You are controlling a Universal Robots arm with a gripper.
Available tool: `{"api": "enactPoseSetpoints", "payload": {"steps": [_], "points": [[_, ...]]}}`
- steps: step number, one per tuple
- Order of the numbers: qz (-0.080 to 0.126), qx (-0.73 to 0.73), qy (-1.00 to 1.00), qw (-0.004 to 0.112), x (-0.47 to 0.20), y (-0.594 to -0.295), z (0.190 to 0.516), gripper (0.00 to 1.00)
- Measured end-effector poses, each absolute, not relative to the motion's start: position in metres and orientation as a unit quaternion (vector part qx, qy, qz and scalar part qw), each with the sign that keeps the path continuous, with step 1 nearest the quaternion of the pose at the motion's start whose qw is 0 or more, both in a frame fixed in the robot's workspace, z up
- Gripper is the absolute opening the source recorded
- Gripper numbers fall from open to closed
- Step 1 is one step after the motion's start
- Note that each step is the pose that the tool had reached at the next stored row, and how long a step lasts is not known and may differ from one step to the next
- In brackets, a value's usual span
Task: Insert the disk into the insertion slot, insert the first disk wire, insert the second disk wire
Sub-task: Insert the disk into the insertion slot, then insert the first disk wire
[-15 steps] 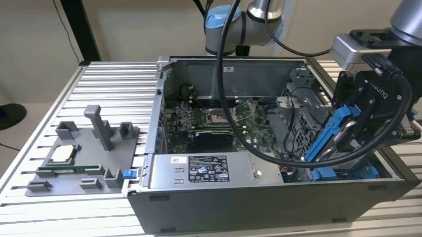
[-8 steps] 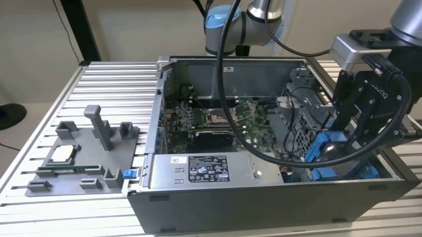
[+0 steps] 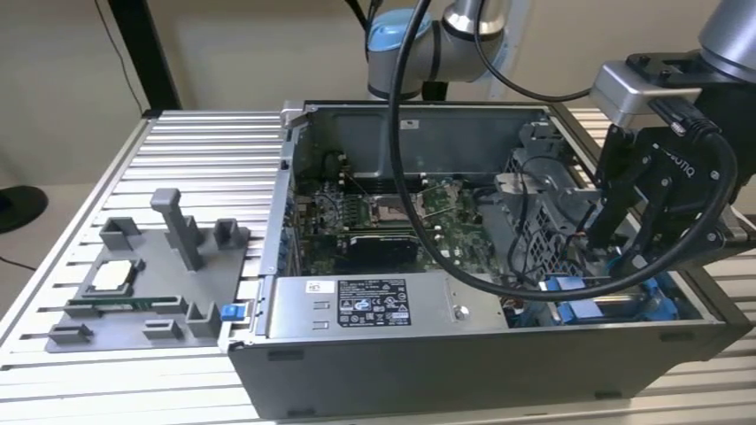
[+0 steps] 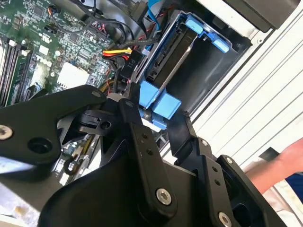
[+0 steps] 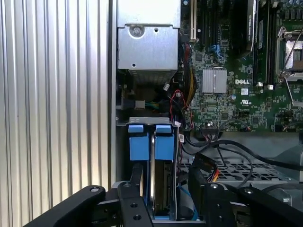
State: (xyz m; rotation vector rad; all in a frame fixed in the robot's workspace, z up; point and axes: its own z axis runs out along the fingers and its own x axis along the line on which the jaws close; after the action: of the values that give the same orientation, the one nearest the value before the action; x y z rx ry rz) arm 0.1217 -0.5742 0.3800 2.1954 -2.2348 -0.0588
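Note:
The disk (image 5: 160,189) stands on edge in its bright blue carrier (image 4: 160,105), partly down in the insertion slot (image 4: 208,71), a grey sheet-metal bay at the case's front corner on the exterior view's right (image 3: 644,305). My gripper (image 3: 621,252) hangs over that bay. In both wrist views its black fingers (image 4: 135,124) straddle the carrier's blue tabs (image 5: 137,142), and the gripper (image 5: 166,165) is fully open. Black cables with red and yellow wires (image 4: 118,51) lie loose beside the drive; I cannot tell whether any is plugged in.
The open computer case holds a green motherboard (image 3: 378,212), a labelled grey power-supply box (image 3: 366,305) and a perforated cage (image 3: 537,212). A grey fixture tray with parts (image 3: 154,274) sits on the ribbed table (image 3: 201,142). A person's hand (image 4: 284,163) is beside the case.

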Motion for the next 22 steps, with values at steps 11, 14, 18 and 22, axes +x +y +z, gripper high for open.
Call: {"api": "enactPoseSetpoints", "payload": {"steps": [11, 14, 18, 22], "points": [[-0.019, 0.701, -0.713, 0.004, 0.122, -0.571, 0.383, 1.00], [-0.019, 0.701, -0.713, 0.004, 0.125, -0.569, 0.383, 1.00], [-0.019, 0.701, -0.713, 0.004, 0.132, -0.564, 0.383, 1.00], [-0.019, 0.701, -0.713, 0.004, 0.138, -0.555, 0.383, 1.00]]}}
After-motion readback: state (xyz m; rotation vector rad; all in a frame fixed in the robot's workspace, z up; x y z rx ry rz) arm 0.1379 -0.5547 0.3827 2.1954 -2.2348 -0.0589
